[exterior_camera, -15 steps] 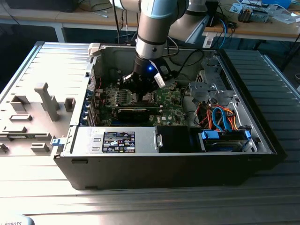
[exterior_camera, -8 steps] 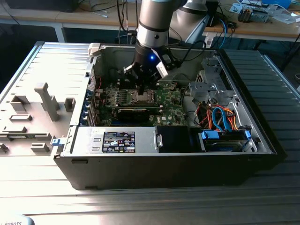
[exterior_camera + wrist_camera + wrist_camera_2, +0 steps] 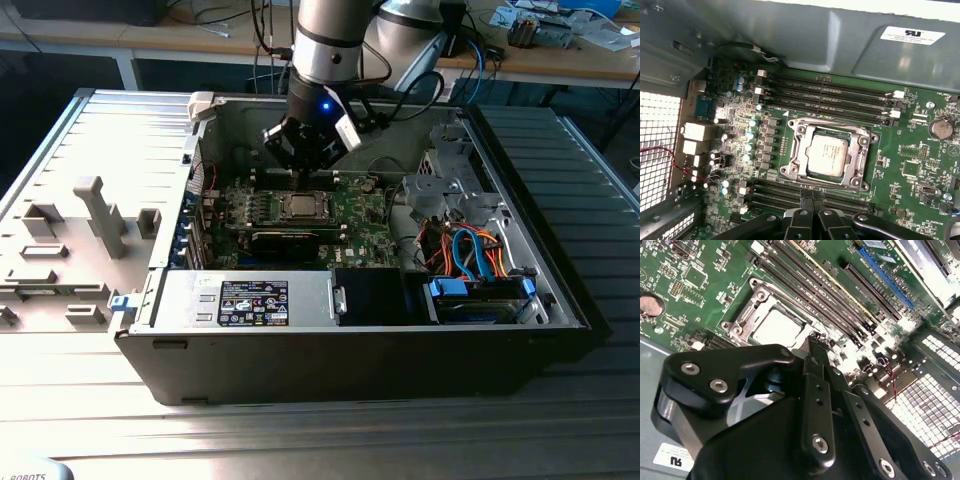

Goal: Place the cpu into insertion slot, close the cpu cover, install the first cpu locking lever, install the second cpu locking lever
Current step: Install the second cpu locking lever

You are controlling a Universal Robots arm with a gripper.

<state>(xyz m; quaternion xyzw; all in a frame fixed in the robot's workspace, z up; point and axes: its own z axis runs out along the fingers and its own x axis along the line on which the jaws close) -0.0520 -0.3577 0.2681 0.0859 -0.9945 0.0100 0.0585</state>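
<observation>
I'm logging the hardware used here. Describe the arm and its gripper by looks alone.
The arm is a silver-grey cylinder with a black band and a small blue light near the wrist; dark cables run beside it. The gripper is black. In both wrist views its fingers are flat black bars joined by links with silver screw heads.

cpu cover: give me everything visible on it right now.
The cpu cover is a thin square frame of grey metal with a large central window, and it lies closed and flat over the insertion slot on the green motherboard. The silver-grey top of the cpu shows through the window. Round screw posts stand at the frame's corners. In both wrist views the gripper sits just beside the frame's edge, fingers together, with nothing between them; whether it touches the frame cannot be told.
</observation>
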